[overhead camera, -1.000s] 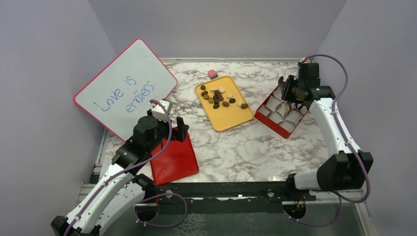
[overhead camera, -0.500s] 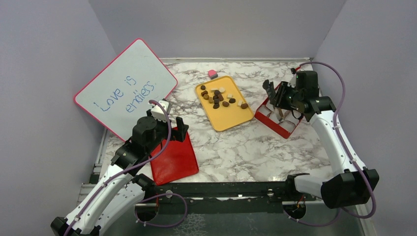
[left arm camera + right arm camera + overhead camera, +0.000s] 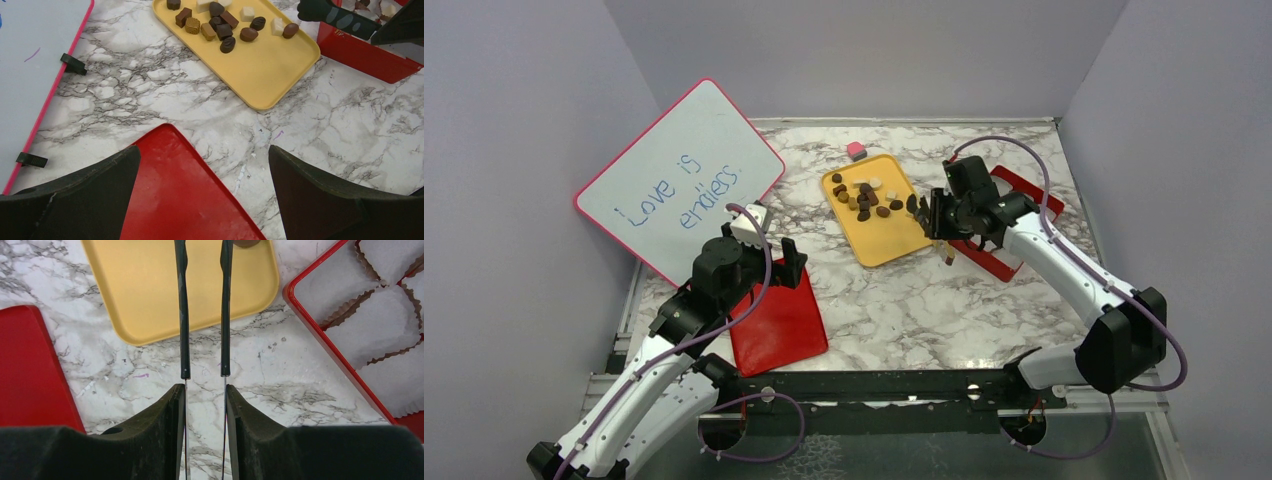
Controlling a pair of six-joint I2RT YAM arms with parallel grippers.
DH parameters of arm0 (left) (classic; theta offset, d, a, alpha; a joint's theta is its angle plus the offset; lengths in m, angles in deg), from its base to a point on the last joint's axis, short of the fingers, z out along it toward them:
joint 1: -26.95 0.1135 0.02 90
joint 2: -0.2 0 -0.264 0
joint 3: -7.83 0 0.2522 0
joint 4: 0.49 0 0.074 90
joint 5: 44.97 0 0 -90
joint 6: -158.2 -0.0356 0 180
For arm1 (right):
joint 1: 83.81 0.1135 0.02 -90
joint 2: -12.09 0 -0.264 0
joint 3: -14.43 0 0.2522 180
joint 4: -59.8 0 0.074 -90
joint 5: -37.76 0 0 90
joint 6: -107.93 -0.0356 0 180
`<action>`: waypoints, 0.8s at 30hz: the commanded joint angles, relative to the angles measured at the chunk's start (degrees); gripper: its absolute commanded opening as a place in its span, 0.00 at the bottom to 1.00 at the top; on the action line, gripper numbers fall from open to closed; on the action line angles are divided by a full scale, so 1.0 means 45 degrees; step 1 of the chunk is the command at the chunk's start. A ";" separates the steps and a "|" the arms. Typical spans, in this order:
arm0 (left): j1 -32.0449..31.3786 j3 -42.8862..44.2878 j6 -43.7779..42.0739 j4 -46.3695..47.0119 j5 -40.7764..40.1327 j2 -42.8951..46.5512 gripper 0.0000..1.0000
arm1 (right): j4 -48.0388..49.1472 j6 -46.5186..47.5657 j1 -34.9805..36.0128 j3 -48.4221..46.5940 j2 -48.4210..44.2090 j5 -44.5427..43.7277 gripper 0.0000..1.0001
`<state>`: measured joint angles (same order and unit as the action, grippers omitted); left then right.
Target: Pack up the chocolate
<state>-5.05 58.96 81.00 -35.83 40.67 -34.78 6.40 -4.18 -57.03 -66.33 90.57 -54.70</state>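
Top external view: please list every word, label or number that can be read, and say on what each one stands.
"Love is": blue handwriting, upper line on the whiteboard.
"endless.": lower line on the same board; its middle letters are unclear, so this reading is uncertain.
No other text can be read: none shows on the yellow tray or on the red box.
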 commanded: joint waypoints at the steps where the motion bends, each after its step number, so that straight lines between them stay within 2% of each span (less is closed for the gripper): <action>1: -0.0035 -0.0087 -0.0085 0.0070 -0.0220 0.0108 0.99 | 0.0057 -0.0356 0.0462 -0.0297 0.0527 -0.1169 0.38; 9: -0.0035 -0.0108 -0.0095 0.0070 -0.0337 0.0214 0.99 | -0.1013 -0.0430 0.0956 -0.1026 0.1951 -0.2606 0.38; 24: -0.0030 -0.0083 -0.0090 0.0070 -0.0295 0.0078 0.99 | -0.1169 -0.0443 0.1100 -0.1211 0.3006 -0.2912 0.41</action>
<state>-5.05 58.93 81.00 -35.86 40.48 -34.71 1.35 -5.75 -52.46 -69.57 102.57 -66.00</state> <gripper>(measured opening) 0.990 0.405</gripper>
